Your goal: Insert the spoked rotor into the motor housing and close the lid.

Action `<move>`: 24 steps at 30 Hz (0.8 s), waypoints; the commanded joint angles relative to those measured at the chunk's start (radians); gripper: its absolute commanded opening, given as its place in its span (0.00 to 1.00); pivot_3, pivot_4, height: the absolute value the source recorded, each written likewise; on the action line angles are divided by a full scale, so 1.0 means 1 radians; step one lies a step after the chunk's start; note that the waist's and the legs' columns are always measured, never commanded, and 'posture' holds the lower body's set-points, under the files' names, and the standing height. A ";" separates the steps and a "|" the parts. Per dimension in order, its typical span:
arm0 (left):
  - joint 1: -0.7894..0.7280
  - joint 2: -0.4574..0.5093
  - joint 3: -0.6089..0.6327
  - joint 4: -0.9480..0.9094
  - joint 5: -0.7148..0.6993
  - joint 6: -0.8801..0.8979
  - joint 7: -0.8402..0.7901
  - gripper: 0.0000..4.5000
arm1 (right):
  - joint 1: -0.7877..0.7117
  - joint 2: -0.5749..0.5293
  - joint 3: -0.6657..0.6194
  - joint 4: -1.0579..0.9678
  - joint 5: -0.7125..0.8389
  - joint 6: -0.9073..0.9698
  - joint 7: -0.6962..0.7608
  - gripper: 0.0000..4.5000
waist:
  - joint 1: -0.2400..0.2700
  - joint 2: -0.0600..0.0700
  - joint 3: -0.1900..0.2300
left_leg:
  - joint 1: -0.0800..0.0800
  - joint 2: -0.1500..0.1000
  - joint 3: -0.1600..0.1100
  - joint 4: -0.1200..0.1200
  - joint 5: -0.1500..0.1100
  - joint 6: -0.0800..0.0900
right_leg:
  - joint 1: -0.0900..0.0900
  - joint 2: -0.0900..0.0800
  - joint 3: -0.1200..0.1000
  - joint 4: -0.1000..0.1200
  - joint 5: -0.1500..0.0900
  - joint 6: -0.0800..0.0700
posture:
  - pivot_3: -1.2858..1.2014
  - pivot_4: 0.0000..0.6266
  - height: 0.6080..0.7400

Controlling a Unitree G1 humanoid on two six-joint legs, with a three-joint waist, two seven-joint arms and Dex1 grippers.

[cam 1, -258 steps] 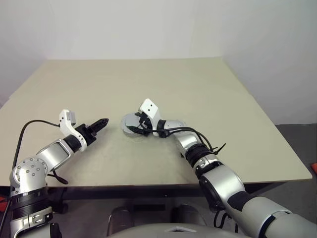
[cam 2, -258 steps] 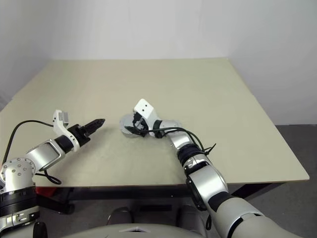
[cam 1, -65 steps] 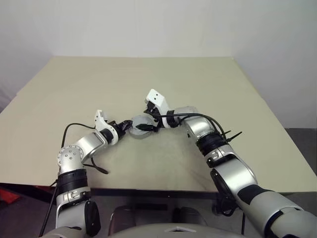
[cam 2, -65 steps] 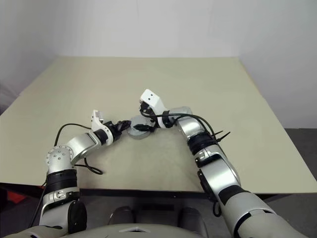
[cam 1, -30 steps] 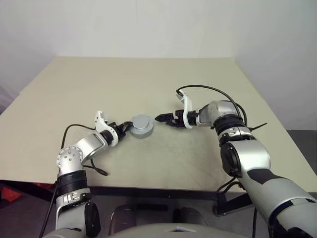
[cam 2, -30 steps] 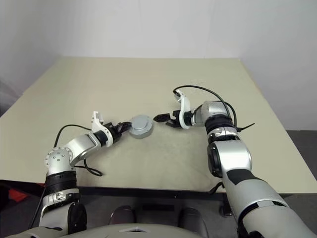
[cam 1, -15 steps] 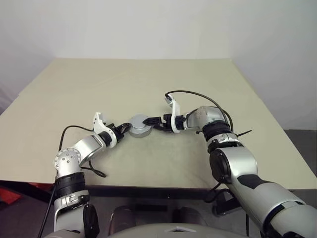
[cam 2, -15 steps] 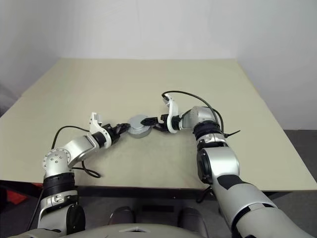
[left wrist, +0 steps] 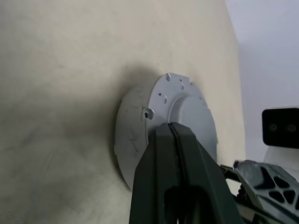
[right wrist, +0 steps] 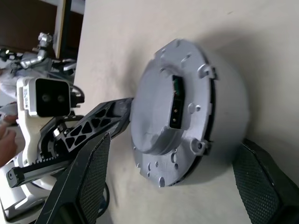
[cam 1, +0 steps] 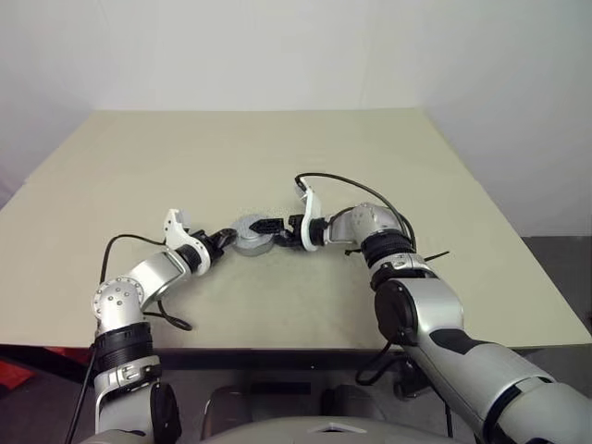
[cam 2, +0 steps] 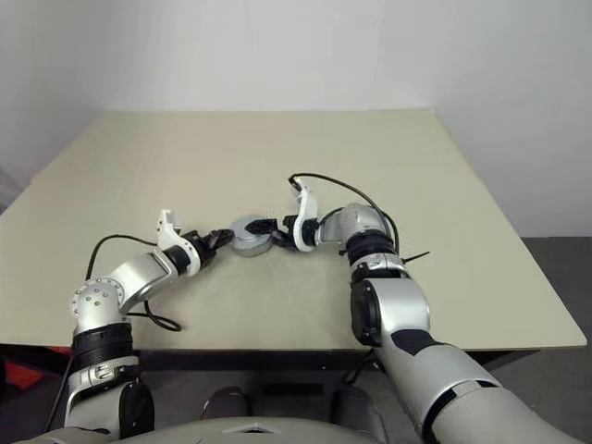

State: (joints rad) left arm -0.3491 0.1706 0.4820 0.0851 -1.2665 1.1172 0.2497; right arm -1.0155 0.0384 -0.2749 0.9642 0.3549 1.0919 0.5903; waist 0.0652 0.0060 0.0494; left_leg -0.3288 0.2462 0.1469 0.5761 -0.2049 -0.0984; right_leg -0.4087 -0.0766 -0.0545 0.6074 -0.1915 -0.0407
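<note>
Motor housing [cam 1: 251, 236] sits mid-table [cam 1: 444, 185], lid [right wrist: 175, 112] on. Left gripper [cam 1: 228, 235], fingers pressed together, at its 9 o'clock, apparently touching. Right gripper [right wrist: 170, 184] spread wide, straddling it from 3 o'clock.

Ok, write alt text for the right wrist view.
The lid sits closed on the round silver motor housing on the tan table, between the open right gripper fingers. The shut left gripper touches its far side.
</note>
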 commanded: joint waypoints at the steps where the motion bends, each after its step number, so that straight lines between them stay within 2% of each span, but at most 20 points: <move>1: -0.008 -0.012 -0.026 -0.019 -0.010 0.012 -0.004 0.00 | -0.049 0.067 -0.032 0.004 0.071 -0.003 0.005 0.99 | 0.002 0.000 0.000 | -0.001 0.000 0.000 0.000 0.000 0.000 | 0.000 0.000 0.000 0.000 0.000 0.000 | 0.52 0.00 1.00; 5: -0.006 -0.015 -0.028 -0.022 -0.009 0.007 -0.003 0.00 | -0.071 0.094 -0.085 0.026 0.090 -0.058 -0.039 0.99 | 0.003 0.000 0.000 | -0.003 0.000 0.000 0.000 0.000 0.000 | -0.003 0.000 0.000 -0.001 0.000 0.000 | 0.52 0.00 1.00; 12: -0.005 -0.017 -0.031 -0.025 -0.006 0.006 -0.006 0.00 | -0.059 0.109 -0.093 0.047 0.060 -0.159 -0.119 0.99 | 0.004 0.000 0.000 | -0.006 0.000 0.000 0.000 0.000 -0.001 | -0.006 0.000 0.000 0.001 0.000 -0.001 | 0.52 0.00 1.00; 15: -0.003 -0.016 -0.030 -0.024 -0.004 0.006 -0.007 0.00 | -0.063 0.108 -0.111 0.065 0.066 -0.200 -0.153 0.86 | 0.005 0.000 0.000 | -0.006 0.000 0.000 0.000 0.001 -0.001 | -0.006 0.000 0.000 0.001 0.000 -0.001 | 0.52 0.00 1.00; 19: -0.006 -0.016 -0.031 -0.022 0.000 0.006 -0.009 0.00 | -0.071 0.104 -0.120 0.083 0.071 -0.216 -0.160 0.56 | 0.006 0.000 0.000 | -0.006 0.000 0.000 0.000 0.001 -0.002 | -0.006 0.000 0.000 0.001 0.001 -0.001 | 0.52 0.00 1.00; 20: -0.005 -0.016 -0.031 -0.023 0.001 0.006 -0.010 0.00 | -0.071 0.103 -0.119 0.084 0.073 -0.216 -0.159 0.52 | 0.007 0.000 0.000 | -0.006 0.000 0.000 0.000 0.001 -0.002 | -0.006 0.000 0.000 0.001 0.001 -0.001 | 0.52 0.00 1.00; 21: -0.006 -0.016 -0.031 -0.021 0.003 0.005 -0.011 0.00 | -0.072 0.101 -0.118 0.085 0.075 -0.217 -0.156 0.48 | 0.008 0.000 0.000 | -0.006 0.000 0.000 0.000 0.001 -0.002 | -0.006 0.000 0.000 0.001 0.001 -0.001 | 0.52 0.00 1.00; 24: -0.006 -0.017 -0.032 -0.021 0.007 0.005 -0.014 0.00 | -0.075 0.099 -0.118 0.089 0.076 -0.222 -0.158 0.47 | 0.009 0.000 0.000 | -0.007 -0.001 0.000 0.000 0.001 -0.002 | -0.006 -0.001 0.000 0.001 0.001 -0.001 | 0.52 0.00 1.00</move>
State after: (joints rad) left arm -0.3446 0.1669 0.4820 0.0816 -1.2520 1.1109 0.2495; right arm -1.0511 0.1148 -0.3918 1.0548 0.3943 0.8697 0.4169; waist 0.0746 0.0063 0.0498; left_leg -0.3358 0.2451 0.1468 0.5761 -0.2038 -0.1003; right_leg -0.4151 -0.0772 -0.0542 0.6079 -0.1909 -0.0415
